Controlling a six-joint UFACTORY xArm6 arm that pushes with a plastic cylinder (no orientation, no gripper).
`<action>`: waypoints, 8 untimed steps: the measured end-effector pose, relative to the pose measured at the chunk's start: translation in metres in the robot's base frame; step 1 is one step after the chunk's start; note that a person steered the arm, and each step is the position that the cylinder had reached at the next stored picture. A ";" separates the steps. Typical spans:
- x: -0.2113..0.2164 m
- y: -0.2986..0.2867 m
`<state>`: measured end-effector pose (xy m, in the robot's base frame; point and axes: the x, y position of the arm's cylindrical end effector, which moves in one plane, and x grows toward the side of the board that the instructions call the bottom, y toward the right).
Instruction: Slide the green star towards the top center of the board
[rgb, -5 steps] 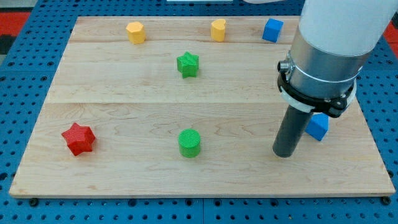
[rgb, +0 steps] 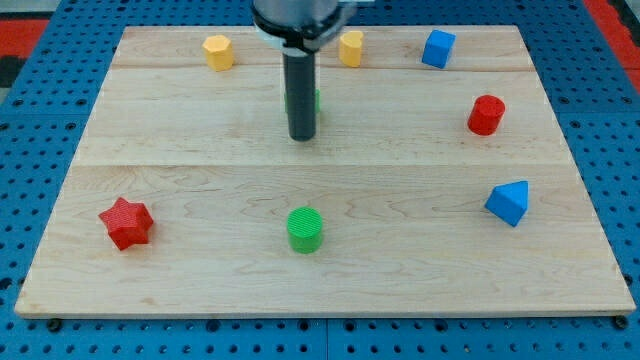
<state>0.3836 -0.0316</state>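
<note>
One green star (rgb: 316, 101), top-centre area, mostly hidden behind the rod, only a sliver showing at rod's right edge. My tip (rgb: 301, 137) sits just below it, seemingly touching; no jaws, just a rod. Yellow blocks (rgb: 217, 51) & (rgb: 351, 47) above; green cylinder (rgb: 305, 229) well below; red star (rgb: 126, 222) bottom left.

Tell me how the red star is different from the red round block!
The red star has spiky points, while the red round block is a smooth little cylinder. The red star sits near the view's bottom left, and the red round block sits at the view's right, higher up. The red star looks wider than the red round block. Both are red, sit on the wooden board, and are far from my tip.
</note>
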 end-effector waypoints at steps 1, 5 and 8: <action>-0.042 -0.004; -0.060 0.019; -0.112 0.019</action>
<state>0.2716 -0.0124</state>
